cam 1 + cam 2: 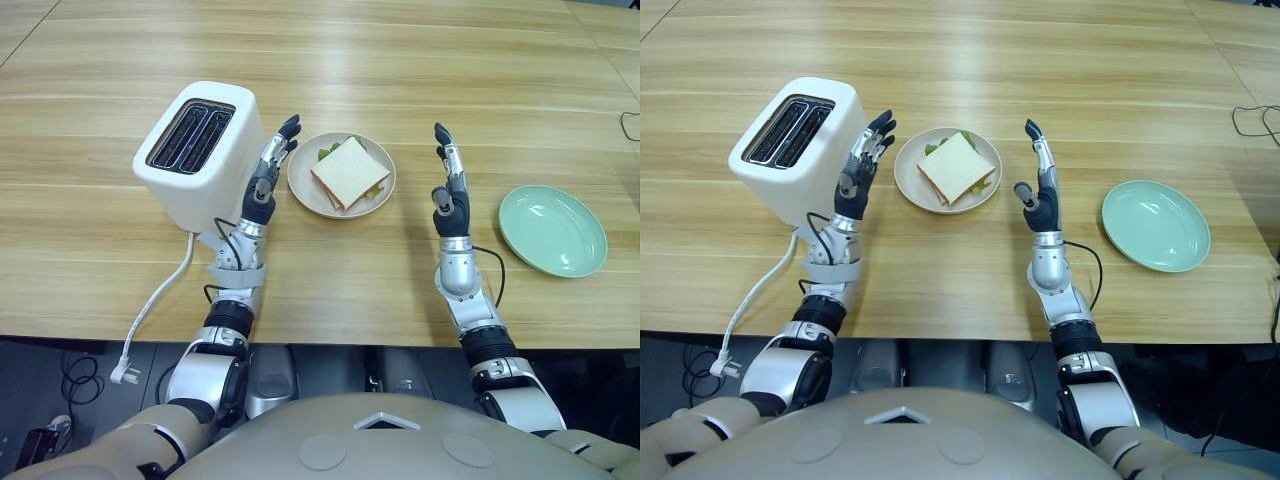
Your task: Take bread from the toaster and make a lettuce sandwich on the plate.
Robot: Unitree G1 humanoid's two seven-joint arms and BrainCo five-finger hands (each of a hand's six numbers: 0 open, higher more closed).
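Bread is lying stacked as a sandwich (349, 174), lettuce (326, 152) peeking out, on the beige plate (305, 196) between the toaster (200, 160) and a green plate (553, 230). The left hand (268, 172) and right hand (449, 180) are flanking it over the counter (350, 270), both spread open and holding nothing. The slices are looking light, soft and crushable, so gentle pressure on opposite edges is seeming wisest. No legible writing is showing.

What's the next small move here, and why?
Probably draw the left hand and right hand back from the plate. The sandwich already sits closed on it with lettuce showing, the toaster slots look empty, and both hands are open, holding nothing.
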